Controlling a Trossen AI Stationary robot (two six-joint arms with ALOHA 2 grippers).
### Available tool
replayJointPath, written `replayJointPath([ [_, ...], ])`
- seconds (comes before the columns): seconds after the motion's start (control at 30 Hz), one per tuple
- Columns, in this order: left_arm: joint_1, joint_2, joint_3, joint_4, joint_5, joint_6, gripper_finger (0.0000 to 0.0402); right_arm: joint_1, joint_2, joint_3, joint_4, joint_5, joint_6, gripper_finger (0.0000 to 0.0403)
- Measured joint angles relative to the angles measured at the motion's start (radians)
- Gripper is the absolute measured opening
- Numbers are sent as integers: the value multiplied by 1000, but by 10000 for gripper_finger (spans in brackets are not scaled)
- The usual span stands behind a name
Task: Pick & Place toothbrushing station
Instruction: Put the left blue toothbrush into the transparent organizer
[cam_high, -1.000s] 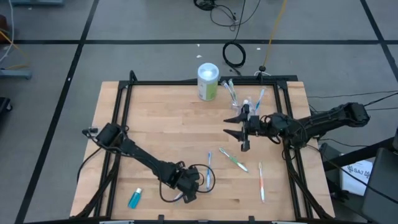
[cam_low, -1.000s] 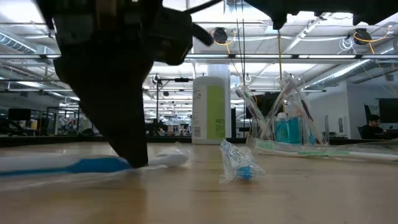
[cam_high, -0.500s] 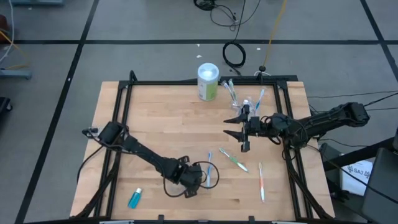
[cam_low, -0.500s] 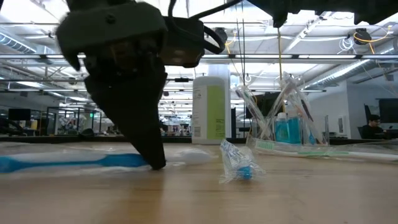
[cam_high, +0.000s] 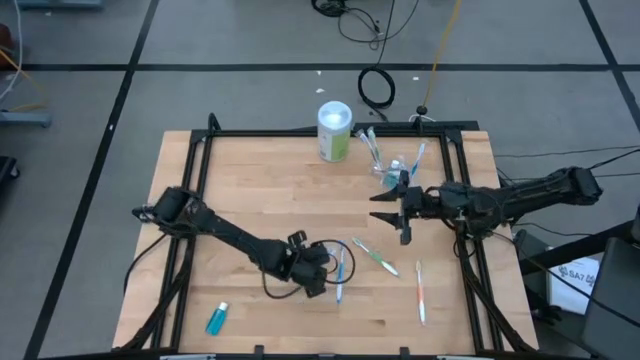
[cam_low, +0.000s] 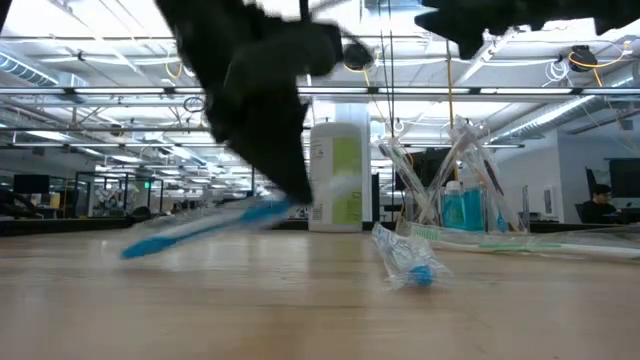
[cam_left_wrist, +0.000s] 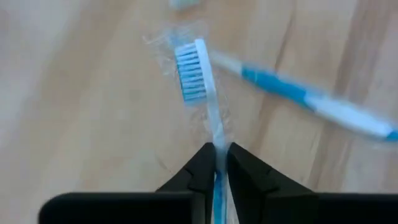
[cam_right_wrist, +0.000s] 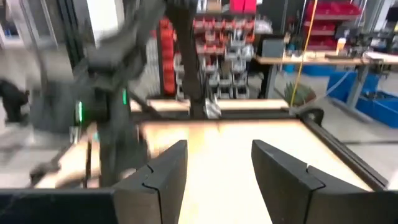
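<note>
My left gripper (cam_high: 328, 268) is shut on a blue and white toothbrush (cam_high: 340, 280) near the middle of the table; in the low view the brush (cam_low: 200, 225) slants. Its bristle head (cam_left_wrist: 191, 71) shows past my fingers. The clear cup (cam_high: 392, 165) stands at the far right with several brushes and a teal tube in it. My right gripper (cam_high: 402, 215) is open and empty just near of the cup; its wrist view shows the parted fingers (cam_right_wrist: 217, 168). My left gripper pinches the toothbrush's thin neck (cam_left_wrist: 216, 140) just behind the bristle head, between its two fingers. The fingers come slanting down from the table's left and cross the brush steeply. The brush is tilted, head end raised; its handle end (cam_low: 130, 250) slopes down to the table.
A white and green canister (cam_high: 334, 130) stands at the far edge beside the cup. A green toothbrush (cam_high: 376, 259) and an orange one (cam_high: 420, 292) lie right of my left gripper. A teal tube (cam_high: 217, 318) lies at the near left. A black frame (cam_high: 200, 200) borders the table.
My left gripper has moved up and toward the table's far right with the blue toothbrush. The brush lay flat on the table before; now its head end is raised and it slants. My right gripper has shifted a little toward the right edge.
</note>
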Motion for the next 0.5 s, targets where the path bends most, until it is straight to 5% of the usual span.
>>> replayJointPath([
  [0.23, -25, -191, 1, 7, -301, 89, 8, 0, -35, 0, -165, -4, 38, 171],
  [0.37, -51, -286, -19, 85, -582, 101, 25, 0, 35, 0, -77, -15, 49, 171],
  [0.5, -71, -318, -58, 230, -642, 224, 25, 0, 132, 0, 105, -34, 42, 171],
])
